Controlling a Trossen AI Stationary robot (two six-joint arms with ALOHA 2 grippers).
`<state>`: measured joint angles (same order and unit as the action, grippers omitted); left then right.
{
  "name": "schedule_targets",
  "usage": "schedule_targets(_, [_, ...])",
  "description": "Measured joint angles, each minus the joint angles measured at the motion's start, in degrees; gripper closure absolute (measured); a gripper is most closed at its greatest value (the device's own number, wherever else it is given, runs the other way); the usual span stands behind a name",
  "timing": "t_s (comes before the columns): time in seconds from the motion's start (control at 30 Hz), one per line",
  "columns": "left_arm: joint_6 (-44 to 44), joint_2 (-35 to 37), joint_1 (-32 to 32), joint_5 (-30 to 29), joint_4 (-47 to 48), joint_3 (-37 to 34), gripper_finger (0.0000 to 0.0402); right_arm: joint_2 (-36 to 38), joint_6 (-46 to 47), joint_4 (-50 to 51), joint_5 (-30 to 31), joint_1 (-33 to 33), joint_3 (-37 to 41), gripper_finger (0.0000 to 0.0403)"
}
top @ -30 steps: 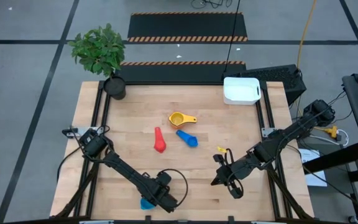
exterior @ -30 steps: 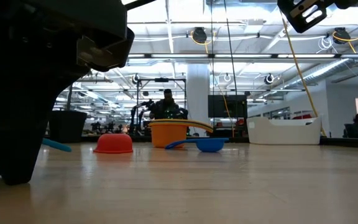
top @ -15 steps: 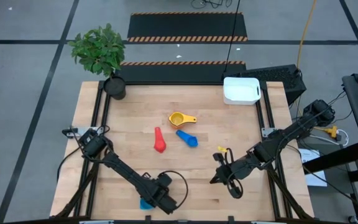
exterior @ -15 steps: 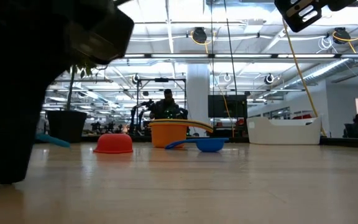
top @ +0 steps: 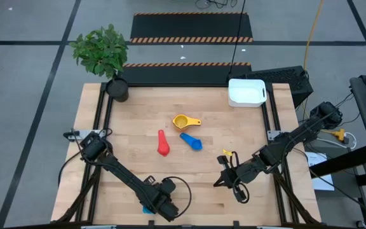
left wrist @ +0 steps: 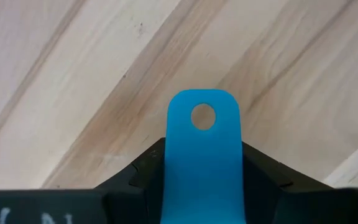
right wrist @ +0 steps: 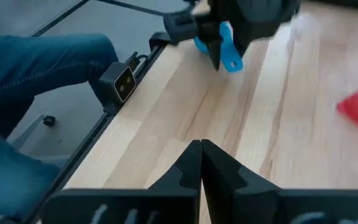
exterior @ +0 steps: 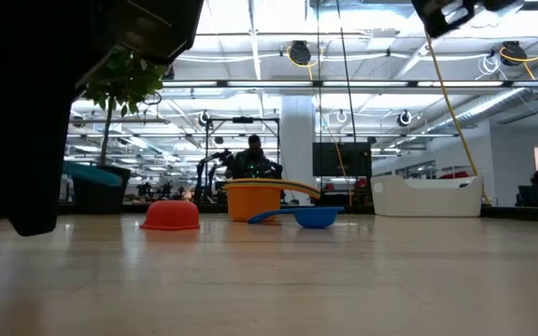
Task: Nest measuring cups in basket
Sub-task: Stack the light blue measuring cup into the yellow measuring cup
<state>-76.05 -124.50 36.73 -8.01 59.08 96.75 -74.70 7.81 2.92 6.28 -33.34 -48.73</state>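
My left gripper (top: pixel 154 205) hangs near the table's near edge, left of centre, holding a light blue measuring cup (top: pixel 149 208) that also shows in the low view (exterior: pixel 92 173) and the right wrist view (right wrist: pixel 224 45). A red cup (top: pixel 163 146), a yellow-orange cup (top: pixel 183 121) and a blue cup (top: pixel 192 141) rest on the wood mid-table. The white basket (top: pixel 246 92) stands at the far right corner. My right gripper (top: pixel 220 183) hovers shut over the near right part of the table, holding nothing. My left gripper pinches the light blue cup's flat handle (left wrist: pixel 203 168) between its two fingers, which point down from above. The handle's rounded free end with its hole (left wrist: pixel 203 116) sticks out past the fingertips. The cup is lifted clear of the table.
A potted plant (top: pixel 117 88) stands at the far left corner. A person's blue-clad limb (right wrist: pixel 36 68) shows beside the table's edge in the right wrist view. Bare wood lies between the three loose cups and the basket.
My left gripper has risen from the table with the light blue cup, which now hangs clear of the wood, and its wrist has rolled a little. My right gripper has rolled slightly in place.
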Motion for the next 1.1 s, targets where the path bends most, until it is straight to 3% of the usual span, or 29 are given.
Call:
schedule_targets(0.33, [10.4, 2.8, -1.2, -4.1, -3.1, 0.1, 0.0245, 0.0, -22.0, -8.8, 0.1, -1.7, 0.0, 0.0402])
schedule_targets(0.43, [13.8, 4.7, -1.5, -7.0, -4.3, 0.1, 0.0251, 0.0, -27.5, -9.0, 3.9, -2.2, 0.0, 0.0393])
schedule_targets(0.7, [27.7, 9.4, -1.6, -15.6, -11.2, 0.1, 0.0247, -0.7, -40.9, -15.5, 12.2, -2.4, 0.0, 0.0331])
schedule_targets(0.9, [40.8, 11.2, -1.8, -16.4, -17.6, 0.1, 0.0254, -6.0, -54.4, -25.6, 17.7, -2.5, 0.0, 0.0276])
schedule_targets(1.1, [47.0, 13.3, -2.0, -17.9, -20.4, 0.1, 0.0254, -11.8, -67.4, -30.9, 26.8, -2.4, 0.0, 0.0242])
